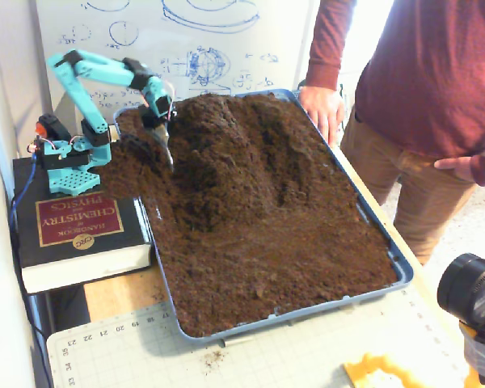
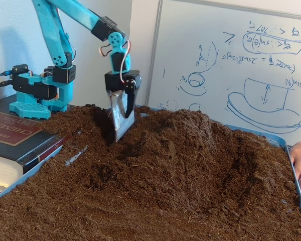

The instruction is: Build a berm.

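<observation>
Berm [image 1: 226, 141] stood heaped along the tray's [image 1: 400, 271] far half; pincer [image 2: 119, 131], blade-like and seemingly pressed together, hung tip-down at its left flank, likely poised to push more soil [image 2: 155, 211] upward.

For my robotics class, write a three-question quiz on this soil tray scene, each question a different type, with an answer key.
1. True or false: the pincer is lifted well clear of the soil.
2. Multiple choice: the arm's base stands on A) the cutting mat, B) a book, C) the whiteboard.
3. In the lower fixed view, on which side of the pincer does the berm peak?

Key
1. False: its tip meets the soil beside the berm.
2. B, the thick book next to the blue tray.
3. To the right.
</observation>
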{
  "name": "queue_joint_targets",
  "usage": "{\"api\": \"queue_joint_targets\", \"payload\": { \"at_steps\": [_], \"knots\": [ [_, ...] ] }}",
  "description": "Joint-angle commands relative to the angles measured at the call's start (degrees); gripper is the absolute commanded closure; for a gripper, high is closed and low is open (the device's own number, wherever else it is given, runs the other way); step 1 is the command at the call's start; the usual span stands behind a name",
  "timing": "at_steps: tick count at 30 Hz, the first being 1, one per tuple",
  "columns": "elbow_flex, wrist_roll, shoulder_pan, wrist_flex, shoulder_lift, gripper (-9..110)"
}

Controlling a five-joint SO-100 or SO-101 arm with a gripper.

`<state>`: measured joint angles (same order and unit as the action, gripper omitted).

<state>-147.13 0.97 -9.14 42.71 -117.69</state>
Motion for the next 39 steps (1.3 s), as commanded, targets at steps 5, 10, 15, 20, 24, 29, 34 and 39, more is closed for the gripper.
{"api": "queue_joint_targets", "payload": {
  "at_steps": [5, 10, 15, 20, 24, 29, 34, 39],
  "knots": [
    [-6.06, -28.65, 23.55, 5.80, -8.09, 101],
    [-4.13, -39.29, 36.12, 3.16, -4.48, 101],
    [1.93, -40.87, 39.73, -3.78, 5.71, 101],
    [11.07, -40.17, 39.29, -9.40, 17.75, 101],
    [18.54, -39.90, 36.12, -10.20, 24.87, 101],
    [27.25, -39.81, 31.90, -10.02, 30.85, 101],
    [34.45, -39.73, 28.65, -10.02, 34.98, 101],
    [39.81, -39.73, 27.95, -9.93, 37.71, 101]
  ]
}}
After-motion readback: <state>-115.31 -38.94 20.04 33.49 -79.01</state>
